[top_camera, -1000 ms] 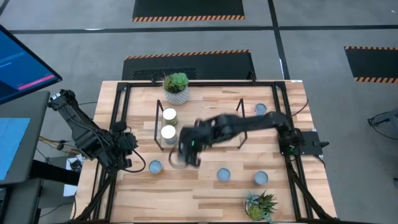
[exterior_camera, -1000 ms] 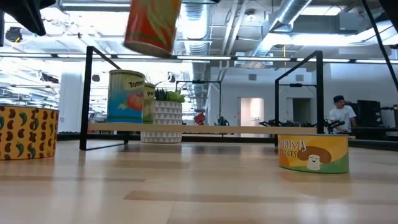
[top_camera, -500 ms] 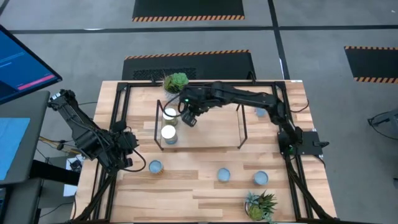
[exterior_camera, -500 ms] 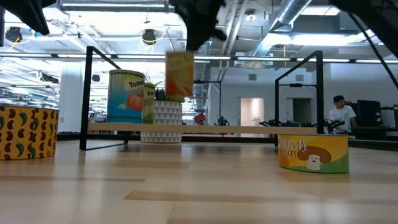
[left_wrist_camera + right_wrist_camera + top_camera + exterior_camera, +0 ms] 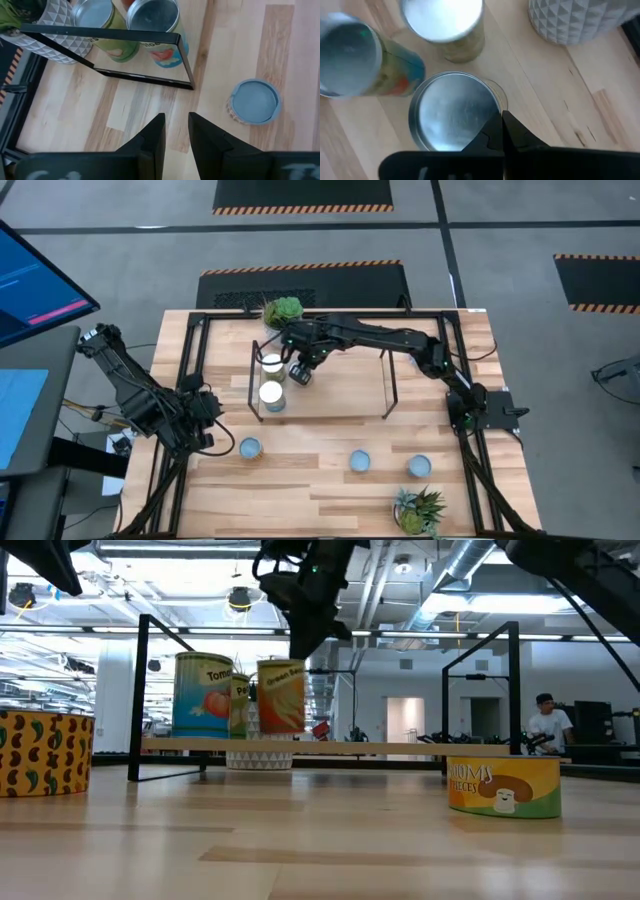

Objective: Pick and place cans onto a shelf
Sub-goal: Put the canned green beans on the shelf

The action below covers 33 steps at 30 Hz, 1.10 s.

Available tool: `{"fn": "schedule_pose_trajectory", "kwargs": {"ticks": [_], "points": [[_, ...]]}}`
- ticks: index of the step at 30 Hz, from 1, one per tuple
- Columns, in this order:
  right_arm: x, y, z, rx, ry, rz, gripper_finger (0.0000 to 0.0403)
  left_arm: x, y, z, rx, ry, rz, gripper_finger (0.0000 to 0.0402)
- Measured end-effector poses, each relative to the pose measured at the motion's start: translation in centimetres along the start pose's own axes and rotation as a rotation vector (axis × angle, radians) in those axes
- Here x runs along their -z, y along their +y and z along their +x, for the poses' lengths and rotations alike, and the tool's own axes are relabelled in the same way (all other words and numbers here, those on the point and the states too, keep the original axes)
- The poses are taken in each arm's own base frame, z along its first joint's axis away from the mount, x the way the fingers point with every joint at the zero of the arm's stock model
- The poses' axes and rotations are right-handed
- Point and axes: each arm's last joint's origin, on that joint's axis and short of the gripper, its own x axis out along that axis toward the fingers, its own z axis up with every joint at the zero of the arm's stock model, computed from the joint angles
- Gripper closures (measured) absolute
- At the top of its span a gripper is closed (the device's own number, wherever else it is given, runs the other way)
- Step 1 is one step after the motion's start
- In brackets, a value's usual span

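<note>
My right gripper (image 5: 303, 363) reaches over the left end of the light-wood shelf (image 5: 335, 398) and is shut on a can with an orange and green label (image 5: 281, 695). That can stands upright next to two other cans on the shelf: a tomato can (image 5: 203, 695) and a second one (image 5: 272, 364). My left gripper (image 5: 208, 423) waits open and empty at the table's left edge, near a blue-topped can (image 5: 253, 100). My right gripper holds the can by the rim of its silver top (image 5: 492, 112), at one side, and its fingers (image 5: 512, 131) are nearly together there. The fingers come from above, pointing down. The can stands upright with its base at the shelf board; whether it rests there I cannot tell.
A white patterned pot with a succulent (image 5: 284, 320) stands just beyond the shelf's left end. Loose cans stand on the table at the near side (image 5: 250, 447), (image 5: 359, 462), (image 5: 419, 467). A spiky plant (image 5: 420, 510) is at the near right. A person (image 5: 547, 720) is far behind.
My right gripper has carried the can from high above the table's near side toward the far edge, to the shelf's left end, then down to board level. The can hung tilted at first and now stands upright beside the two cans.
</note>
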Motion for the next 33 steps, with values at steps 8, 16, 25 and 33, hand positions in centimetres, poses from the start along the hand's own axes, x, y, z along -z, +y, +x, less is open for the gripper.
{"fn": "schedule_pose_trajectory", "kwargs": {"ticks": [8, 16, 25, 33], "points": [[-0.51, -0.88, 0.18, -0.012, -0.018, 0.02, 0.0403, 0.0, 0.01, 0.0, -0.001, -0.001, 0.001, 0.0329], [-0.45, -0.65, 0.16, -0.017, -0.018, 0.016, 0.0391, 0.0, 0.01, 0.0, -0.001, -0.001, 0.001, 0.0329], [-0.23, -0.33, 0.89, -0.018, -0.011, 0.017, 0.0356, 0.01, 0.0, 0.0, 0.0, 0.001, 0.002, 0.0329], [-0.3, -0.42, 0.8, -0.016, -0.017, 0.02, 0.0352, 0.02, -0.01, 0.0, 0.003, 0.005, 0.002, 0.0329]]}}
